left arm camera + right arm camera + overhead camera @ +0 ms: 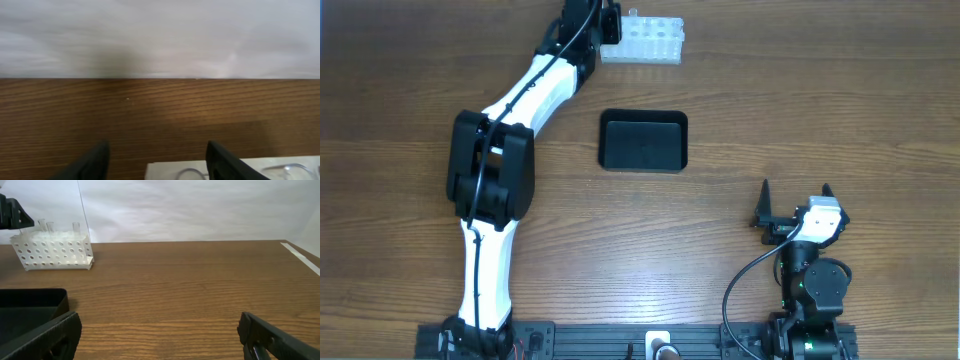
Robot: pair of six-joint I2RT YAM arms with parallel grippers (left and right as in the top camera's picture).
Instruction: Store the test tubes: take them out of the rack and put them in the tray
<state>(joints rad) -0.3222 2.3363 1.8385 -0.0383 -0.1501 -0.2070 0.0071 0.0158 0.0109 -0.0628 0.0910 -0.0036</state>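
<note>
Nearest to us in the right wrist view, the right gripper (159, 322) has its two dark fingers (47, 337) set wide apart, with bare table (190, 290) between them. From above, we find this right gripper (796, 192) at about 4 o'clock from the tray (643, 117), well apart from it, with open wood around it out to the 3 o'clock side.

Next out lies the tray, black, shallow and rectangular, near the middle of the table (840, 100); we see nothing in it. The right wrist view adds one corner of the tray (35, 297), just beyond a finger. The left arm (510, 150) crosses the 9 o'clock side of the table diagonally.

Farthest out, at 12 o'clock from the tray with a band of bare wood between, stands the white perforated rack (650, 42), close to the far table edge. The test tubes (49, 226) are in the rack: the right wrist view gives at least three clear rims above its top, a detail we cannot resolve from above.

The left gripper (610, 25) is at the rack's 9 o'clock end. In the left wrist view the left gripper (157, 150) has its fingers apart, clamped on nothing, above the rack (240, 167); whether they touch it we cannot tell. Beyond, bare wood runs to the far edge and a pale backdrop (160, 35).
</note>
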